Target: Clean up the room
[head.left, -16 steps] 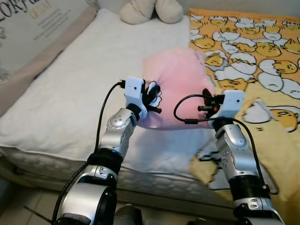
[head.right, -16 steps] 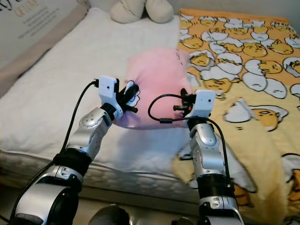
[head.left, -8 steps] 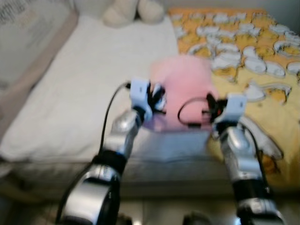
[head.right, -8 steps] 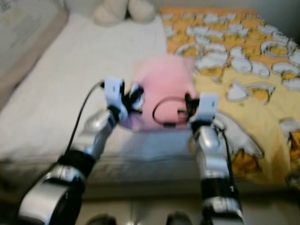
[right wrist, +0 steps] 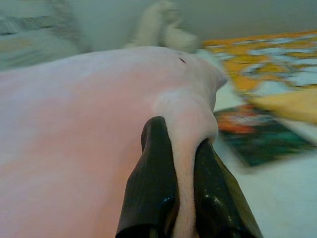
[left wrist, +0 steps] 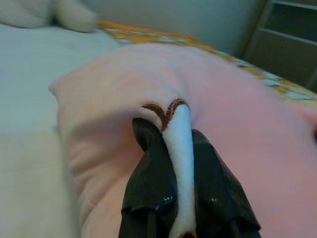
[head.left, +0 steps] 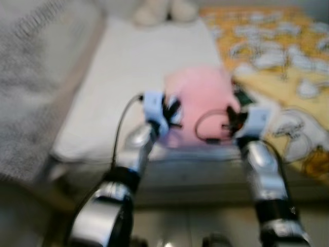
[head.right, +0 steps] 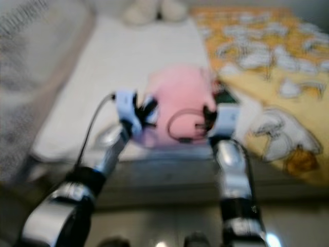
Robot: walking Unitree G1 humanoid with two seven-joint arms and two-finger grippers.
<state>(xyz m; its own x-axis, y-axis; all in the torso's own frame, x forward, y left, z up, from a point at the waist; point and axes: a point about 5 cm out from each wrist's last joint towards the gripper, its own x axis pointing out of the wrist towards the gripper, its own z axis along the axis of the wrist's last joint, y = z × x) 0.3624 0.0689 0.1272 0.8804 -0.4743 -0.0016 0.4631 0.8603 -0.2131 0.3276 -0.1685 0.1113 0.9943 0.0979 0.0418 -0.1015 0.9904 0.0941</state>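
**A:** Where is the thing to tidy, and who has hold of it?

**B:** Starting on the left: the left gripper (left wrist: 178, 198) is pinched tight on a white, brown-edged tab at one side of the pink pillow (head.left: 203, 105). The left wrist view has that tab squeezed between the two black fingers (left wrist: 151, 183). The pillow lies straight ahead of the robot, spanning the gap between the two arms, over the near edge of the bed (head.left: 128, 67).

**A:** And the far side?

**B:** The right gripper (right wrist: 184, 198) is clamped on a fold of pink fabric at the pillow's opposite side. So the pillow is held at both ends, its width running left to right between the arms. Neither arm is nearer; they look about level with each other.

**A:** What lies beyond it?

**B:** White sheet to the left and the yellow patterned blanket (head.left: 288, 56) to the right. A pale soft toy (head.left: 164, 10) sits at the head of the bed, well apart from the pillow. The eye views are blurred, so finer detail is lost.

**A:** What does the coming move depend on?

**B:** I'd judge that both arms must travel together, or the cloth will tug out of one grip.
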